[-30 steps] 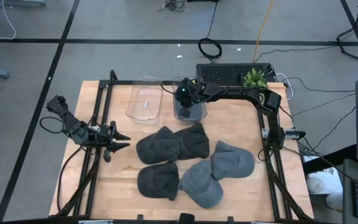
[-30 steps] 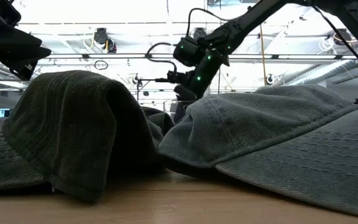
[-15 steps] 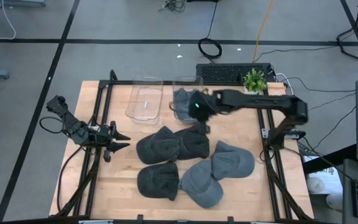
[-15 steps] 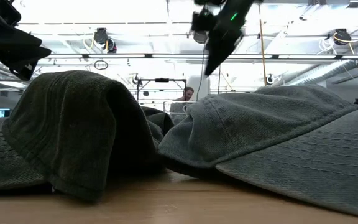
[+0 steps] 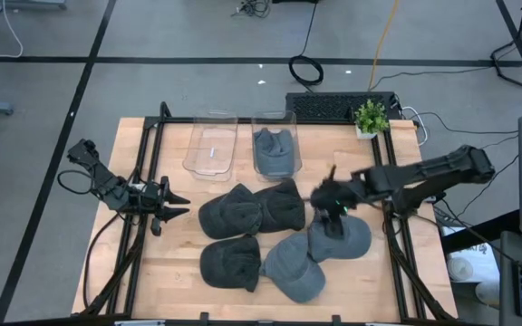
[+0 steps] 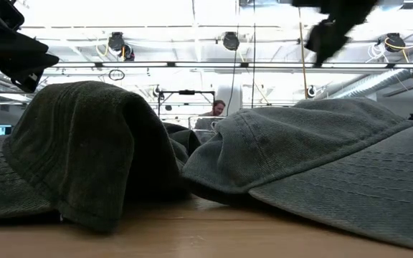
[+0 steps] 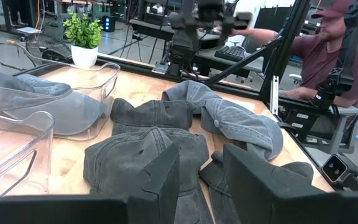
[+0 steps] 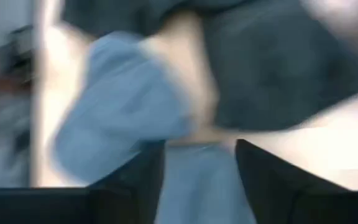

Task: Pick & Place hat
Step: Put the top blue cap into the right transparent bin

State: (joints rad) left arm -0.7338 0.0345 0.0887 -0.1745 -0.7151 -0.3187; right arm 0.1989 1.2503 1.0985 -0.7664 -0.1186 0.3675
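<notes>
Several hats lie on the wooden table: dark ones (image 5: 229,214) and blue-grey ones (image 5: 341,235). One blue-grey hat (image 5: 275,152) lies inside the right clear bin (image 5: 287,119) at the far edge. My right gripper (image 5: 331,215) hovers open above the blue-grey hat at the right of the pile, which fills the gap between its fingers (image 8: 197,155) in the blurred right wrist view. My left gripper (image 5: 181,205) waits open at the table's left side, facing the pile (image 7: 201,162), with nothing between its fingers.
An empty clear bin (image 5: 211,149) stands left of the one with the hat. A potted plant (image 5: 371,116) sits at the far right corner. Black frame rails (image 5: 395,235) run along both table sides. A person (image 7: 328,56) sits beyond the table's right side.
My right gripper has swung up from the right bin at the far edge and come toward the near right, ending over the blue-grey hat at the pile's right. The hat in the bin has stayed there.
</notes>
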